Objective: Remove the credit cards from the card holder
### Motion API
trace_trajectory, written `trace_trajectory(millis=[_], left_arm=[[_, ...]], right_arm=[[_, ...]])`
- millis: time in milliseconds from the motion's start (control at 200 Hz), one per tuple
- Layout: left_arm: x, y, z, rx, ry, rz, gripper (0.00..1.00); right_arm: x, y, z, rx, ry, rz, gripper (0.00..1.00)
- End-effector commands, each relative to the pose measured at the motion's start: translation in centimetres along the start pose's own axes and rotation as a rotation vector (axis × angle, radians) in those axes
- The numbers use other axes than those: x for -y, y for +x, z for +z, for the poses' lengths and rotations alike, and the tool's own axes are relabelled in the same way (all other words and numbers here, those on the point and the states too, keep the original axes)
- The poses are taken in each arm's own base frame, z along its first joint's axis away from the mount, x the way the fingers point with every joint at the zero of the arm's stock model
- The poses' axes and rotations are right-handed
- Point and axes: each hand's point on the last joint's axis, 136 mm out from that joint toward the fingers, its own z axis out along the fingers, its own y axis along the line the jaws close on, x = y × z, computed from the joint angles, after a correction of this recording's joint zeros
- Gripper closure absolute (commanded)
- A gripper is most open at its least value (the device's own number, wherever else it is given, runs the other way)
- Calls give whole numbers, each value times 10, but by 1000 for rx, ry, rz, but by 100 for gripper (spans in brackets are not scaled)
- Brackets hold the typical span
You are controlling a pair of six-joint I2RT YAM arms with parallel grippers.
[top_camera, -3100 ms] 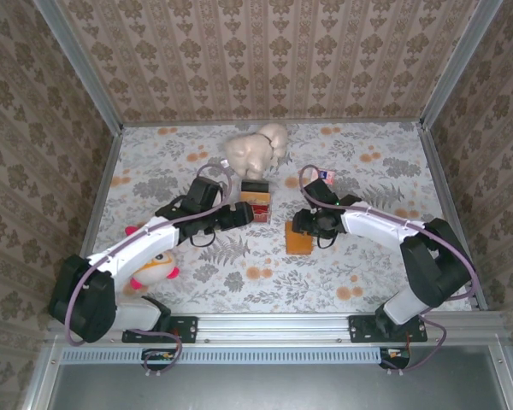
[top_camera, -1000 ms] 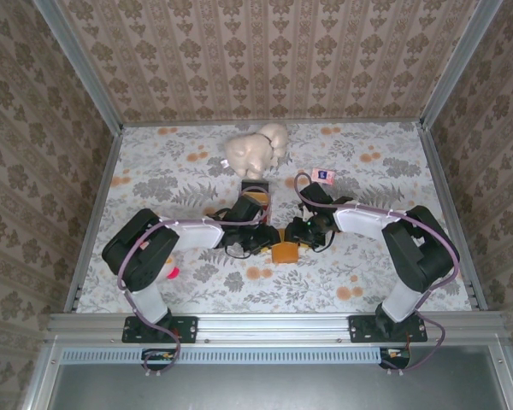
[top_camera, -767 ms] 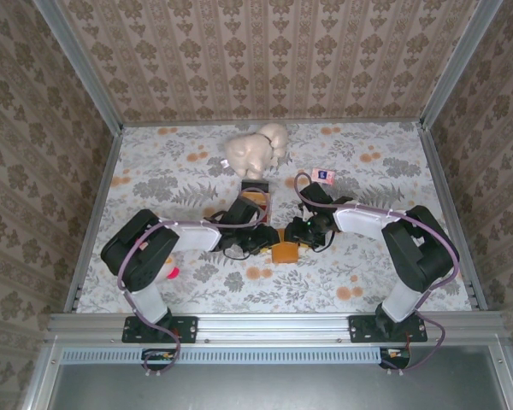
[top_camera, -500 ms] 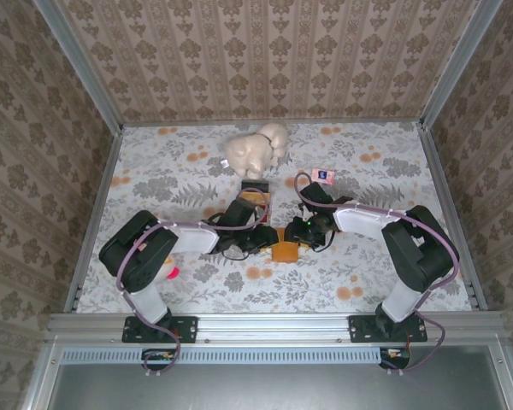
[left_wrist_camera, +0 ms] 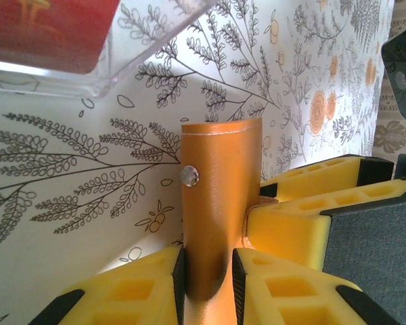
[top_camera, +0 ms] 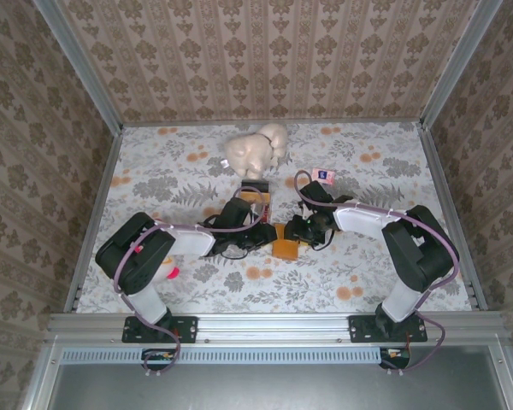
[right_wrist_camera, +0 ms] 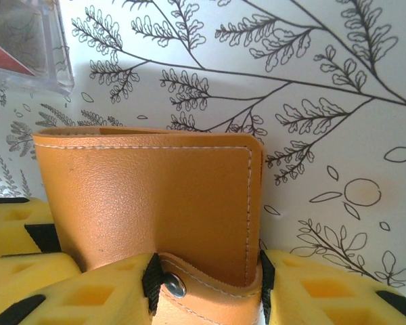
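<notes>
The tan-orange card holder (top_camera: 284,248) sits folded just in front of the middle of the table, held between both arms. My left gripper (left_wrist_camera: 208,271) is shut on its narrow snap flap (left_wrist_camera: 220,189), which stands up from the table. My right gripper (right_wrist_camera: 206,281) is shut across the holder's body (right_wrist_camera: 155,196), one pad at a side edge and the other on the face by the snap. In the top view the left gripper (top_camera: 270,238) and right gripper (top_camera: 296,232) meet over the holder. Red credit cards (top_camera: 256,202) lie in a clear tray (left_wrist_camera: 115,74) just behind it. No card shows in the holder.
A cream plush toy (top_camera: 255,147) sits behind the tray. A small pink packet (top_camera: 323,176) lies at the back right. A pink and yellow toy (top_camera: 173,272) peeks out under my left arm. Metal rails edge the table on all sides.
My left arm left the card tray and came to the holder, and its jaws have closed in on the flap. The right arm has drawn the holder slightly left and stays gripping it.
</notes>
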Motion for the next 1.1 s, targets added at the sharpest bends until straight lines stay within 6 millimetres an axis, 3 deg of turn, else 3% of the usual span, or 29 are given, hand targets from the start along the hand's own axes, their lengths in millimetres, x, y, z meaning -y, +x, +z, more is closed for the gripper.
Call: trace_trajectory(millis=[0, 160, 365, 510, 715, 905, 1095], left_arm=[[46, -5, -8, 15, 165, 87, 73], [49, -3, -9, 10, 176, 95, 74], [45, -6, -14, 32, 140, 114, 89], [42, -7, -20, 47, 92, 144, 93], [35, -10, -26, 50, 6, 179, 94], [36, -12, -26, 49, -14, 187, 95], [37, -9, -20, 42, -15, 183, 98]], right_arm=[[-17, -3, 1, 9, -75, -15, 56], [-16, -4, 0, 18, -74, -5, 56], [-9, -7, -8, 58, -24, -7, 55], [-2, -9, -20, 95, 23, -12, 51], [-18, -10, -34, 98, 9, -65, 50], [-30, -8, -27, 67, -7, -62, 57], [-28, -4, -18, 42, 18, -55, 59]])
